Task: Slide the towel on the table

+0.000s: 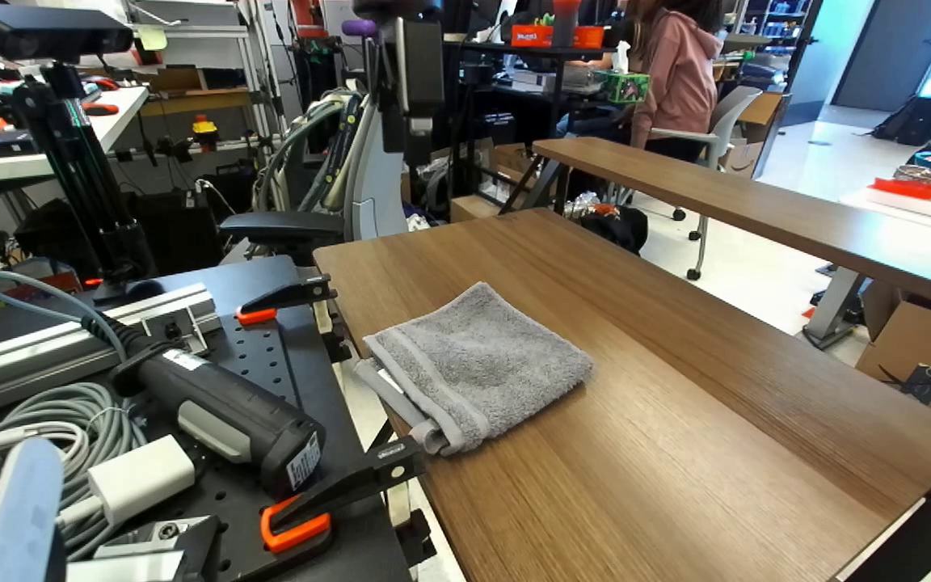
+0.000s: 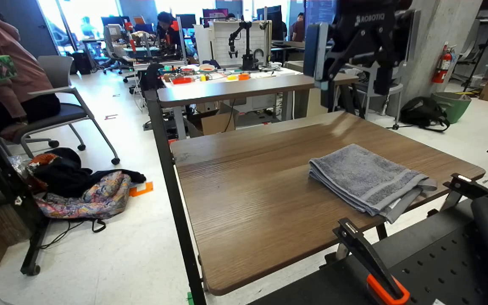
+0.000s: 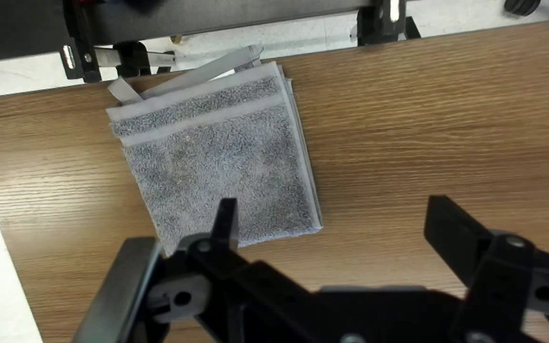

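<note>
Towel (image 3: 227,162) partly overhangs tabletop (image 3: 422,124) edge (hence sliding, presumably); we hold tool (image 3: 334,216) spread above tabletop, likely for clearance.

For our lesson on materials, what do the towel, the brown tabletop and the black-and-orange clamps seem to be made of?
Towel: matt grey terry cloth, perhaps cotton; its fuzzy pile shows.
Tabletop: wood or wood-look laminate, slightly glossy; grain and reflected light show.
Clamps: probably mostly plastic, judging by their smooth, moulded-looking shapes.
</note>
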`<state>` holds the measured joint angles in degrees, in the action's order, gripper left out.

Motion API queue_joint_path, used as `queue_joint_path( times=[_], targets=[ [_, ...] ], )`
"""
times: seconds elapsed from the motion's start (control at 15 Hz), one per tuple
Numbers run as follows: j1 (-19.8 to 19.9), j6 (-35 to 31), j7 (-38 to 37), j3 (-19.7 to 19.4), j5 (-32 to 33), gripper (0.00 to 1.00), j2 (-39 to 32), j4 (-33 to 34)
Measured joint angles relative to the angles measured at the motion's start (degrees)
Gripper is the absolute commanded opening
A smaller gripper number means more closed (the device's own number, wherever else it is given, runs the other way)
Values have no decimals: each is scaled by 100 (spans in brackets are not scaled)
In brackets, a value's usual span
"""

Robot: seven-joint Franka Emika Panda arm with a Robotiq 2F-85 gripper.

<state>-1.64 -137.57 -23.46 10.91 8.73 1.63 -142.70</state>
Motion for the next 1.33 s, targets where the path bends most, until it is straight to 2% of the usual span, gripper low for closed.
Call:
queue_joint_path(
  times=[0.33,0.73,1.13,1.33],
  targets=[
    [-1,-854,-201,-530,8,100,-844,186],
    [-40,-1984,-370,-1093,7,100,-1476,67],
    [-150,-2542,-417,-1633,-15,100,-1875,-147],
    [-192,-2747,-425,-1765,-167,100,-2128,-186]
  ],
)
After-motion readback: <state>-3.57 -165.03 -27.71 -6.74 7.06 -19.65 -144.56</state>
